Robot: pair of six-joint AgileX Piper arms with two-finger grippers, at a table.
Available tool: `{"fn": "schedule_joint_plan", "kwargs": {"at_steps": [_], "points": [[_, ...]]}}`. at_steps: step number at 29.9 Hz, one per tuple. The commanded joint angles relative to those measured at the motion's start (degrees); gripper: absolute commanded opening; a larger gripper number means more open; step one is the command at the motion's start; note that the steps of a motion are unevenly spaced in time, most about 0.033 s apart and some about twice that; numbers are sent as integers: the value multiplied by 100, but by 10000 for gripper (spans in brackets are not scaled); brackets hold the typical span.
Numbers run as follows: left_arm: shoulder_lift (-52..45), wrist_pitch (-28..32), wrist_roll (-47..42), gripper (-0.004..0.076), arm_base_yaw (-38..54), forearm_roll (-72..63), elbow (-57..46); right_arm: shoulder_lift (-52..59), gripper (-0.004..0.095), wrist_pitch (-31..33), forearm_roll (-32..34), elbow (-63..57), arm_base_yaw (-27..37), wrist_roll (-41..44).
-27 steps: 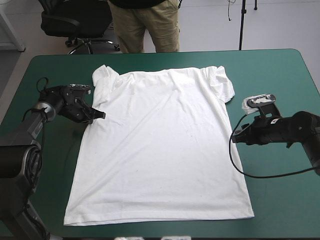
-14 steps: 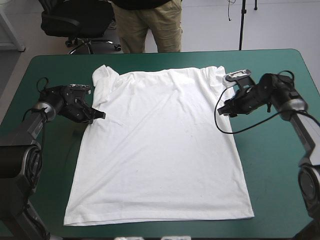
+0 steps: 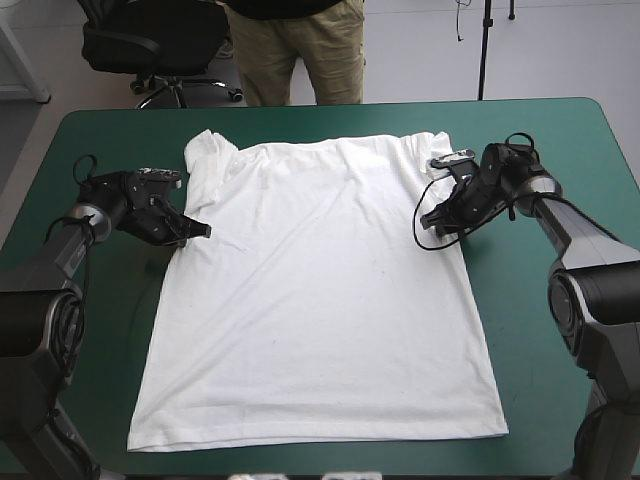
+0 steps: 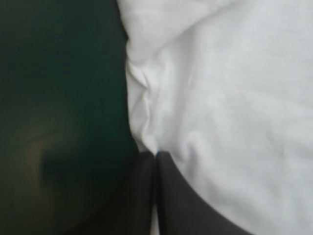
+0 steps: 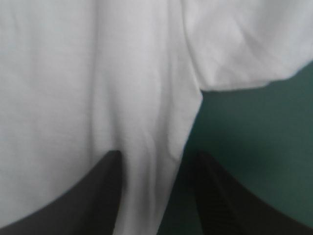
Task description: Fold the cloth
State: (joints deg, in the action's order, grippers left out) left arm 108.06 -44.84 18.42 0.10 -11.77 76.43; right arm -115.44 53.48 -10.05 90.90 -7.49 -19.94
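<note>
T-shirt [image 3: 320, 290]: white, spread flat and face-up on the teal-green cover [image 3: 560, 400]. The collar end is toward the table's far edge and the hem is near the near edge. Both sleeves lie out to the sides.

T-shirt position: between the two grippers, one at each side edge, both just under a sleeve.

Left gripper [image 3: 203, 230]: all but closed. In its wrist view the black fingers [image 4: 181, 196] meet in one pointed arch [image 4: 155, 155] with a thin strip of white between them. It pinches the shirt's side edge right under the left-side sleeve [image 3: 205, 160].

Ahead of left gripper: cloth bunched into a short ridge of wrinkles running away from the fingertips. Bare cover lies to one side of it and white fabric to the other.

Right gripper [image 3: 428, 218]: fingers spread well apart, holding nothing [image 5: 159, 154].

Right gripper placement: it straddles the shirt's side edge. One finger is over the cloth and the other over bare cover. Cannot tell whether either finger presses on the fabric.

Ahead of right gripper: the right-side sleeve [image 5: 244, 44] lies to the outer finger's side, its lower edge meeting the body of the shirt in a notch just beyond the fingertips.

Change, right arm: earlier it hung well above the cover, apart from the shirt. Just before, it was still above the cover. Now its tip is over the shirt's edge below the sleeve.

Change, left gripper: none seen; same spot, same grip.

Change, T-shirt: outline and lie unchanged.
</note>
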Motion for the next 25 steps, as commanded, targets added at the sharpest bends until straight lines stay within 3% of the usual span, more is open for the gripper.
{"fn": "schedule_joint_plan", "kwargs": {"at_steps": [1,6,16,25], "points": [[-14,-31,-12,-18,-120,-221,1,90,333,353,-41,118,5,-10],[-69,43,-2,-18,-120,-221,1,53,-19,622,-41,118,5,-247],[-415,148,-2,-18,-120,-220,191,425,-8,251,-137,130,5,-247],[-873,-27,-2,-18,-120,-220,986,1778,-17,-471,-201,130,42,-269]]}}
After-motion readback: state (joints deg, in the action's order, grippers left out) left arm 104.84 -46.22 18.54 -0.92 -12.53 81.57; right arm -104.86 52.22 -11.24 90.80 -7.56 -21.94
